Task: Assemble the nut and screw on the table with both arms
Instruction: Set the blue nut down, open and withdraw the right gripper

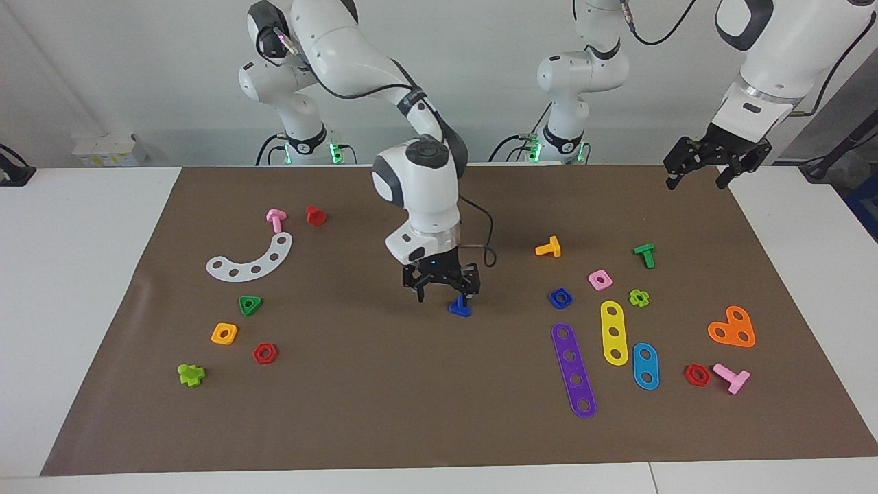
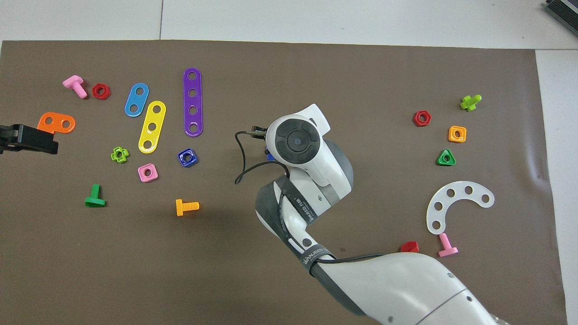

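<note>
The dark-blue screw (image 1: 459,307) stands on the brown mat (image 1: 384,412) in the middle of the table. My right gripper (image 1: 442,296) is over it, open; I cannot tell whether its fingertips touch the screw. In the overhead view the right arm's wrist (image 2: 295,142) hides the gripper and nearly all of the screw (image 2: 270,157). The dark-blue nut (image 1: 560,298) (image 2: 187,157) lies flat toward the left arm's end, beside a pink square nut (image 1: 599,279). My left gripper (image 1: 696,180) (image 2: 27,139) waits open and empty, raised over the mat's edge at the left arm's end.
Near the nut lie a purple strip (image 1: 573,370), a yellow strip (image 1: 614,332), a blue strip (image 1: 645,366) and an orange screw (image 1: 549,247). Toward the right arm's end lie a white curved strip (image 1: 252,259), a green triangular piece (image 1: 250,304), an orange nut (image 1: 224,333), a red nut and a red screw.
</note>
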Action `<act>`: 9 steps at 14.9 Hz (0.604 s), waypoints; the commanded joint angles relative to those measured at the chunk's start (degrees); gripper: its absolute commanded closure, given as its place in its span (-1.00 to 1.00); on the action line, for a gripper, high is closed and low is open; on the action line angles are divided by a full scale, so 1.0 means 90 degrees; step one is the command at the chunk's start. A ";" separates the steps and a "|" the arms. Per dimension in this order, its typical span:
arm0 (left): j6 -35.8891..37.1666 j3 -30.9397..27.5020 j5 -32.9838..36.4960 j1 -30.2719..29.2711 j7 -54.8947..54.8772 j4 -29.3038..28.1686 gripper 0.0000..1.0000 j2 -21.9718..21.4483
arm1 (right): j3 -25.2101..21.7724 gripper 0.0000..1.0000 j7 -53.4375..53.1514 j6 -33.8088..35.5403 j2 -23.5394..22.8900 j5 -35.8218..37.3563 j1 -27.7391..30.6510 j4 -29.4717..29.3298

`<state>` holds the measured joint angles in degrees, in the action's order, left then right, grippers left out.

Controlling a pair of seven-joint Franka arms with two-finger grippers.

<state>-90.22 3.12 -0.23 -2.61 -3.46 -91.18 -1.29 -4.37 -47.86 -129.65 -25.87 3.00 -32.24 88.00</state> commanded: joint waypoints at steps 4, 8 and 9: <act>-0.0112 -0.0005 -0.0063 -0.0032 -0.0064 -0.0415 -1.00 -0.0287 | 0.0115 -1.00 0.1271 0.1453 0.1290 -0.0001 0.1227 0.0202; -0.0248 -0.0005 -0.0063 0.0046 -0.0015 -0.0532 -1.00 -0.0326 | 0.0105 -1.00 0.2543 0.2937 0.1906 -0.0518 0.1999 0.0231; -0.0433 0.0005 -0.0063 0.0046 -0.0025 -0.0697 -1.00 -0.0413 | 0.0105 -1.00 0.2757 0.3328 0.2052 -0.0519 0.2165 0.0309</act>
<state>-90.69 3.34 -0.23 -2.53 -3.46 -92.90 -1.89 -4.35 -26.99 -104.25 -10.40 -0.01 -15.66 88.22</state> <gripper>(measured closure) 0.000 0.000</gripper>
